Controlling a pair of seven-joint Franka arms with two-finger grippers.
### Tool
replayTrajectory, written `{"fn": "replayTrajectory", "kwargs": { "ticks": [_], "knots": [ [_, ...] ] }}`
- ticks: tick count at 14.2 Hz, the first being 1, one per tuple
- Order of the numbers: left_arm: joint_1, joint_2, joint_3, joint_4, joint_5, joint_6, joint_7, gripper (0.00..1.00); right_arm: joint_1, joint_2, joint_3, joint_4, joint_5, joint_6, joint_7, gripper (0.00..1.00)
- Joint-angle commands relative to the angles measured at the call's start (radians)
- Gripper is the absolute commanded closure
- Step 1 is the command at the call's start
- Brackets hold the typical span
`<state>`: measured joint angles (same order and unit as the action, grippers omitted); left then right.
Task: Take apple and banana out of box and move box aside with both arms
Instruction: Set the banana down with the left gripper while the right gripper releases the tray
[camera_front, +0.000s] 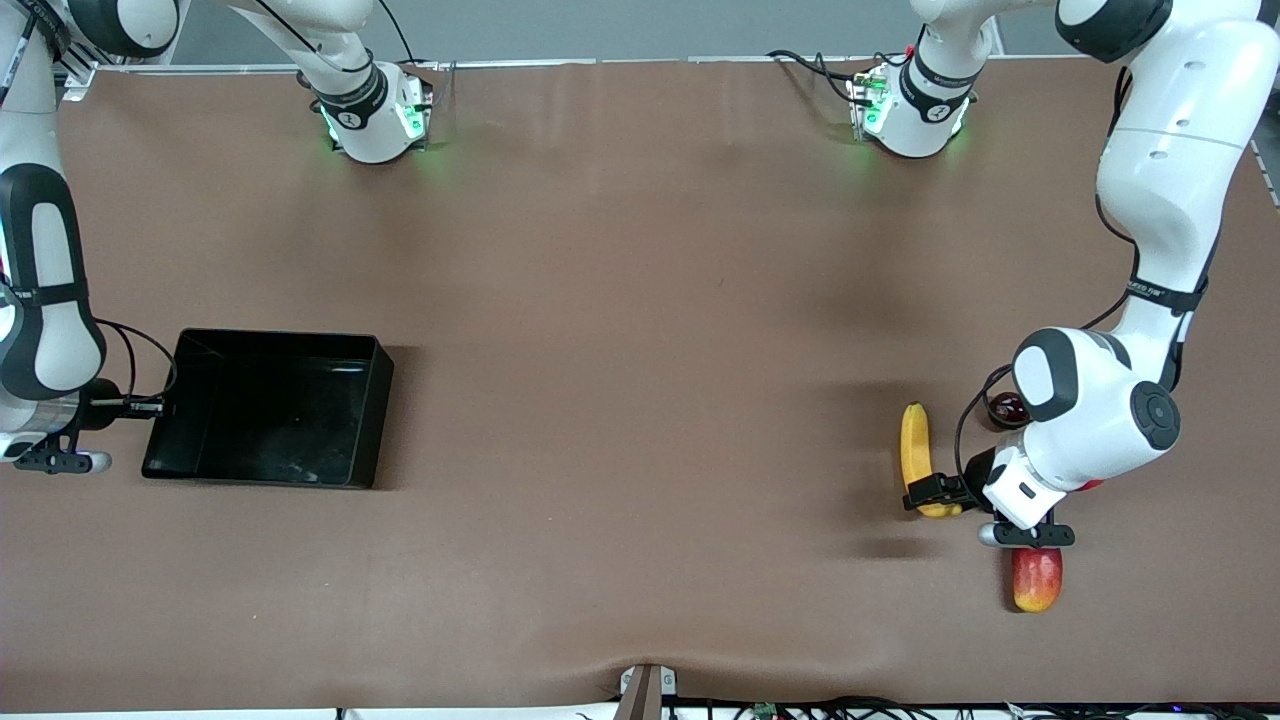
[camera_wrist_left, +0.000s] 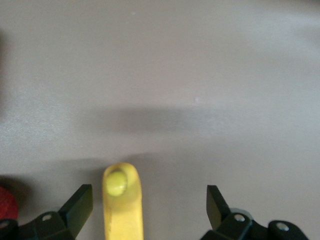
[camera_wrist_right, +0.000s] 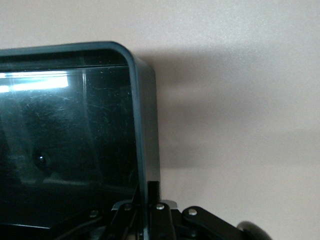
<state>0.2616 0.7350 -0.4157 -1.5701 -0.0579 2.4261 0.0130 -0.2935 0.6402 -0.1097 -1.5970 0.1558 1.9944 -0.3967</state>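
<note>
Fruit out, box emptied and shifted aside.
Lower right of frame: mango (camera_front: 1036, 578), then left end effector (camera_front: 935, 494) spread wide around released banana (camera_front: 916, 455); apple hidden, perhaps under that arm. Middle left: empty box (camera_front: 268, 408), wall pinched by closed right end effector (camera_front: 150, 407). Remaining: letting go, probably.

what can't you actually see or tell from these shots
- Apple: front view, mostly hidden under the left arm; only a red sliver shows, so its spot is unsure.
- Dark red round thing: front view, half covered by that arm, too small to name.
- Banana: left wrist view, cut off by the edge between the open left hand.
- Box: right wrist view, edge cuts it; the right hand grips its wall.
</note>
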Motion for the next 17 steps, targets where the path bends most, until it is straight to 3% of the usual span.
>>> {"fn": "replayTrajectory", "kwargs": {
  "ticks": [1,4,8,10,14,17],
  "knots": [
    [0.001,-0.110,-0.008,-0.018,-0.022,-0.123,0.002,0.00,-0.015,-0.016,0.021,0.009,0.016,-0.019,-0.011,0.01],
    [0.005,-0.227,-0.008,-0.016,-0.020,-0.283,0.002,0.00,-0.003,-0.028,0.022,0.061,0.018,-0.020,-0.010,0.00],
    [0.007,-0.382,0.003,-0.013,-0.011,-0.516,-0.057,0.00,0.028,-0.027,0.027,0.235,0.013,-0.023,-0.039,0.00],
    [0.007,-0.449,0.005,-0.013,-0.010,-0.571,-0.082,0.00,0.048,-0.019,0.028,0.335,0.013,-0.022,-0.037,0.00],
    [0.033,-0.563,0.005,-0.013,-0.008,-0.657,-0.067,0.00,0.201,-0.092,0.019,0.358,0.005,-0.064,0.007,0.00],
    [0.036,-0.609,0.005,0.002,-0.002,-0.716,-0.065,0.00,0.284,-0.192,0.019,0.348,-0.008,-0.263,0.293,0.00]
  ]
}}
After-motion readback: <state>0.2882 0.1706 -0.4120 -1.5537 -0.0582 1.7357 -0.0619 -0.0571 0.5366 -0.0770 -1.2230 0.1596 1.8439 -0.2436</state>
